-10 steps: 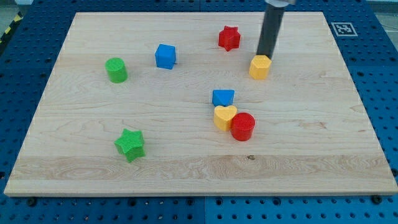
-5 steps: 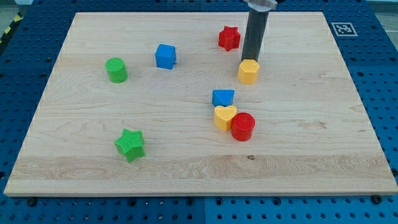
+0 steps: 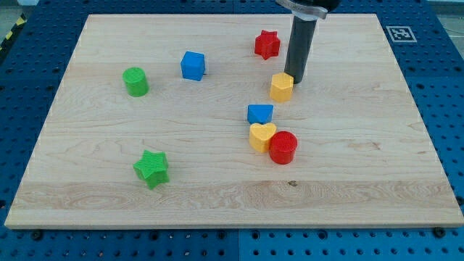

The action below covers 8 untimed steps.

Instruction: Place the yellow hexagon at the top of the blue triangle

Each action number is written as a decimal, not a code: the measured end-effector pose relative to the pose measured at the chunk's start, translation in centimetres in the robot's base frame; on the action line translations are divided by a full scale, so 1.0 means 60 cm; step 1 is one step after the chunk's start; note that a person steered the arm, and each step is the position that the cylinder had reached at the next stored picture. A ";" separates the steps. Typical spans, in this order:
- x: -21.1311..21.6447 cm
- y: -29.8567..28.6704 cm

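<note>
My tip point(image 3: 293, 77) touching yellow hexagon point(image 3: 282, 87) at its upper right. Hexagon above blue triangle point(image 3: 260, 113), slightly right, apart. Yellow heart point(image 3: 262, 136), red cylinder point(image 3: 283, 147) crowd below triangle. Red star point(image 3: 267, 44) near rod. No pincer on rod.

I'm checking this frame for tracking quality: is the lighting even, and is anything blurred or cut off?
Camera view: lighting is soft and even, with only faint shadows under the blocks; the yellow hexagon and blue triangle are sharp; my tip, at the hexagon's right edge, shows no blur; the arm above the rod is cropped by the view's top.
</note>
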<state>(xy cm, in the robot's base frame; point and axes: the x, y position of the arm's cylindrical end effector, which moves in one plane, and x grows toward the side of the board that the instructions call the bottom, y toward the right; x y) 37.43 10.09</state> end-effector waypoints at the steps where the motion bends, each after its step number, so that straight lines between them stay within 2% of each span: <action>1: 0.014 -0.023; 5: 0.032 0.012; 7: 0.046 -0.001; 8: 0.047 -0.037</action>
